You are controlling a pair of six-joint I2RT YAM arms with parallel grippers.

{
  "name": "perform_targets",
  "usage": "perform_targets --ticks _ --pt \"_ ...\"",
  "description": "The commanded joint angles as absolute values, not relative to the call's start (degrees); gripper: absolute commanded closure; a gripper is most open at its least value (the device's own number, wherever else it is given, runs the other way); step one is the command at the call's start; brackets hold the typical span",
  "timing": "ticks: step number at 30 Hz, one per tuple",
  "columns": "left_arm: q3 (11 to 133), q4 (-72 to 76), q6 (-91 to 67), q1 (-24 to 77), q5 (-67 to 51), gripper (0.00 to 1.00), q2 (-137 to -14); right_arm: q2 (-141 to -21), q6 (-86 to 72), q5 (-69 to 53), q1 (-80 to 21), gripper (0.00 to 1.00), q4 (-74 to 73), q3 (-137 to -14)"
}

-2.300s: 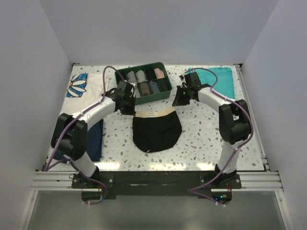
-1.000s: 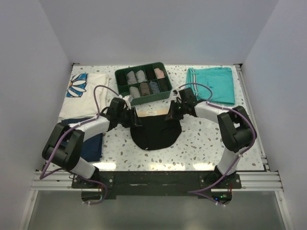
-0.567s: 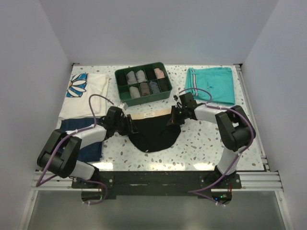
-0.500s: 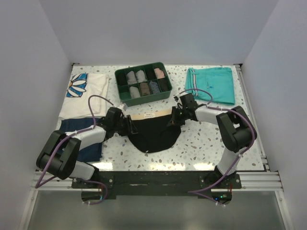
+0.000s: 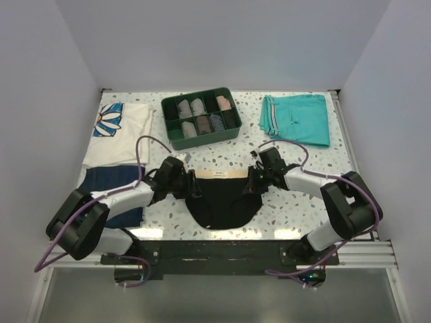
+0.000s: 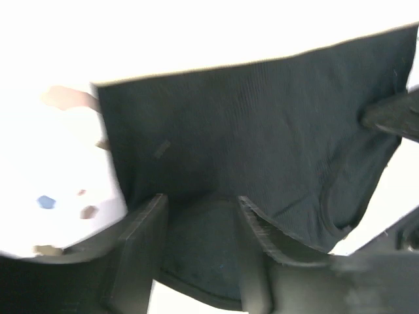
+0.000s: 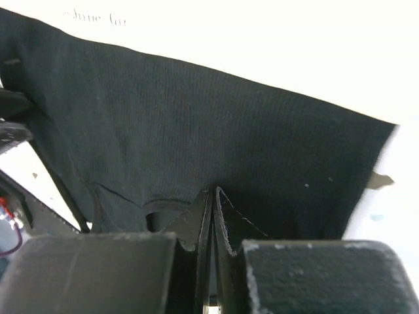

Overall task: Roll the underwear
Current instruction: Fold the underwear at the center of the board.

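Top external view: soft black underwear (image 5: 222, 198) with a beige band lies on the speckled worktop (image 5: 289, 151). Right fingers (image 7: 229, 229) pinch its ribbed cloth; left fingers (image 6: 141, 242) sit around it, hold unclear.

Left arm (image 5: 124, 195) and right arm (image 5: 306, 180) — white links, black joints, purple cables (image 5: 139, 161).

Both arms stretch low and inward, forearms nearly level. The left gripper (image 6: 200, 201) has its fingers parted; the right gripper (image 7: 213, 193) has its fingers pressed together.
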State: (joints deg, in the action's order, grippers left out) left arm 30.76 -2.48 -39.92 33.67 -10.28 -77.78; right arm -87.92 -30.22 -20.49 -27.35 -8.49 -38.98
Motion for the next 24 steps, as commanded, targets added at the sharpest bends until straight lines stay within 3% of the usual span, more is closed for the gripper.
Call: perform_targets --ticks 1,5,7,14,24 --pt "38.7 -10.4 -36.1 33.6 -1.0 0.43 -75.2 -84.3 -28.7 -15.7 -27.4 0.94 -12.1 -43.6" --pt "45.1 -14.2 -33.6 33.5 1.8 0.30 -74.5 -81.4 -27.9 -11.5 -27.2 0.89 -15.6 -47.5" --pt "46.9 -14.3 -32.8 33.2 2.8 0.30 -75.2 -81.3 -28.5 -10.1 -27.0 0.88 -16.0 -48.4" --pt "47.4 -11.3 -32.6 32.3 0.3 0.44 -80.9 -87.1 -31.0 -12.6 -26.7 0.91 -13.0 -49.5" --pt "43.3 -6.1 -32.6 29.7 -7.0 0.50 -84.3 -92.6 -31.0 -14.9 -26.5 0.92 -10.8 -50.1"
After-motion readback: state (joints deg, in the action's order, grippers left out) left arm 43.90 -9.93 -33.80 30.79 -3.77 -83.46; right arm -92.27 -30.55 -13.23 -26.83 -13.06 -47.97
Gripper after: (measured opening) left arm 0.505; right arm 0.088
